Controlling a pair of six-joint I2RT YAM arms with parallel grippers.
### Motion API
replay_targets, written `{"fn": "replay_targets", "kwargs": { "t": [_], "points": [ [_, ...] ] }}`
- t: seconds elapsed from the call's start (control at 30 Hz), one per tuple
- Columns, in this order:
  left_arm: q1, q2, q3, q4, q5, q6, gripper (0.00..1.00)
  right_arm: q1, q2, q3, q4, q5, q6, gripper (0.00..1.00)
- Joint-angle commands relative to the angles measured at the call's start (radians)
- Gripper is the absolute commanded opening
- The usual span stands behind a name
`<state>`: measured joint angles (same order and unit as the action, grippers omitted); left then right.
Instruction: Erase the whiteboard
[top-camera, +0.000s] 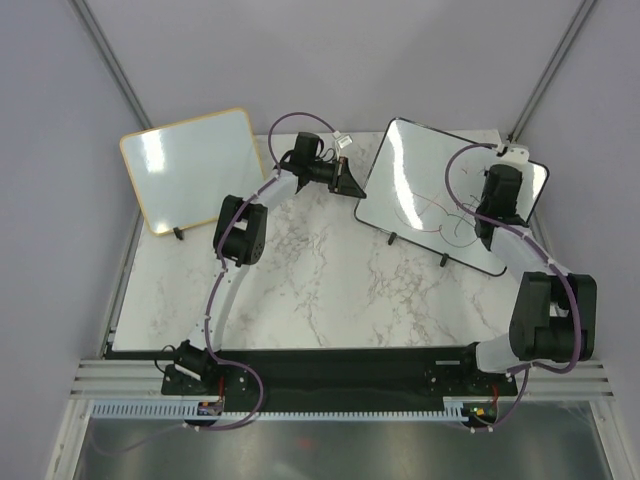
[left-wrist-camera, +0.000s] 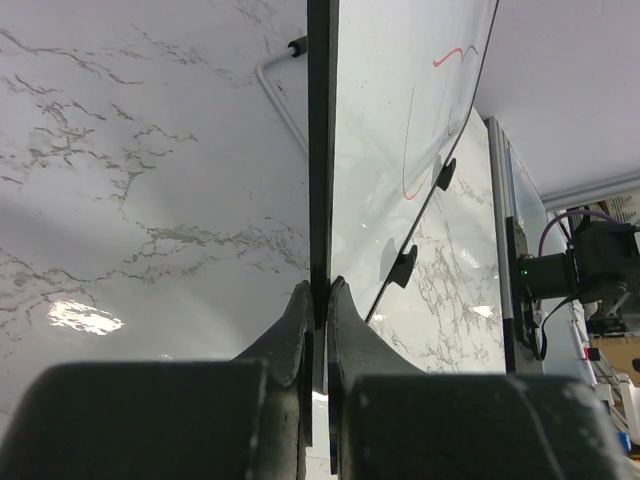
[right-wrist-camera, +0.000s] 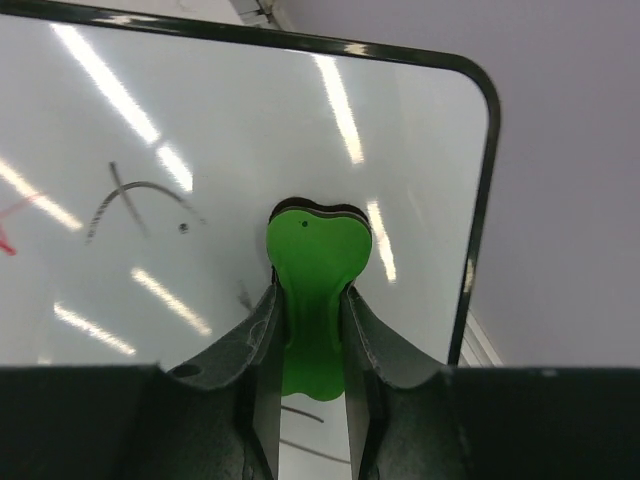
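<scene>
The black-framed whiteboard (top-camera: 420, 185) lies tilted at the back right of the marble table, with red and dark scribbles on it. My left gripper (top-camera: 350, 180) is shut on the whiteboard's left edge (left-wrist-camera: 320, 150), its frame pinched between the fingers (left-wrist-camera: 318, 305). My right gripper (top-camera: 492, 222) is shut on a green eraser (right-wrist-camera: 315, 285) and holds it against the board's surface (right-wrist-camera: 200, 130) near its rounded right corner. A dark curved mark (right-wrist-camera: 130, 195) and a red mark show left of the eraser.
A second whiteboard with a tan wooden frame (top-camera: 195, 165) lies at the back left of the table. The black-framed board's small black feet (top-camera: 392, 238) stand at its near edge. Purple cables run along both arms.
</scene>
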<state>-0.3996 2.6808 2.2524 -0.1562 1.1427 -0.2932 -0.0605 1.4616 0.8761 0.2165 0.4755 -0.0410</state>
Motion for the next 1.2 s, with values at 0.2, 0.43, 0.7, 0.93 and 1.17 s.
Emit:
{"fn": "replay_targets", "kwargs": {
  "t": [0.2,0.43,0.7,0.93,1.17],
  "points": [
    [0.002,-0.047,0.018,-0.026,-0.107,0.088,0.02,0.016,0.111,0.144,-0.003,-0.086,0.021,0.0],
    [0.002,-0.047,0.016,-0.032,-0.109,0.097,0.02,0.152,0.224,0.23,0.051,-0.115,0.021,0.0],
    [0.001,-0.045,0.015,-0.036,-0.109,0.1,0.02,0.154,0.275,0.293,0.026,-0.04,0.033,0.0],
    [0.002,-0.047,0.015,-0.037,-0.107,0.101,0.02,0.015,0.119,0.181,0.037,0.032,0.092,0.0],
    [0.004,-0.047,0.016,-0.037,-0.107,0.103,0.02,-0.053,0.075,0.159,0.026,-0.041,0.079,0.0]
  ]
}}
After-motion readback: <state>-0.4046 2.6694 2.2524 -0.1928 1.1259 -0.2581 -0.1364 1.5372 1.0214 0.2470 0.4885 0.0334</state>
